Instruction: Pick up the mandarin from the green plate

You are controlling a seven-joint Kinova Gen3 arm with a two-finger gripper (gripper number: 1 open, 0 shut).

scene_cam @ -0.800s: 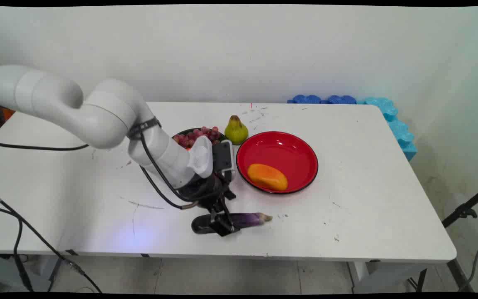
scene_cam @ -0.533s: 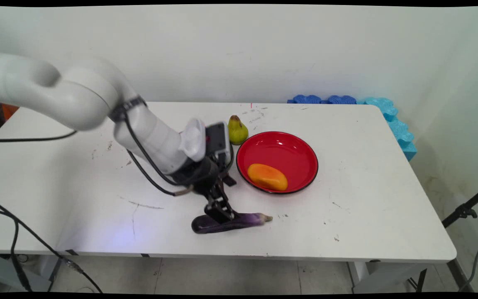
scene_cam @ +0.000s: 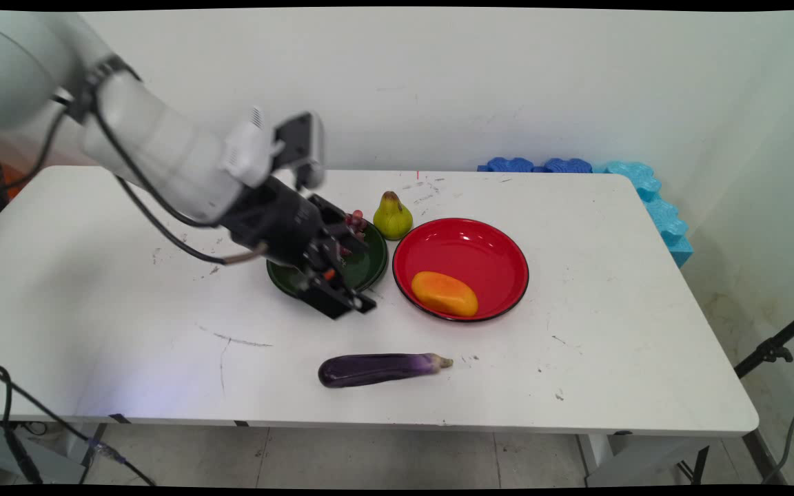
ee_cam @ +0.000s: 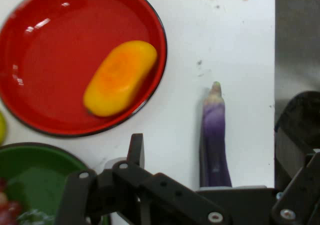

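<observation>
Main view shows you the gripper (scene_cam: 339, 297) wide open, holding nothing, above the green plate (scene_cam: 362, 269), apart from the eggplant (scene_cam: 378, 368).

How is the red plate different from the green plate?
The red plate holds one orange-yellow fruit; the green plate holds red grapes. The red plate looks larger than the green plate. The red plate shows whole, while the gripper hides part of the green plate. Both are round, and they sit side by side on the white table.
</observation>
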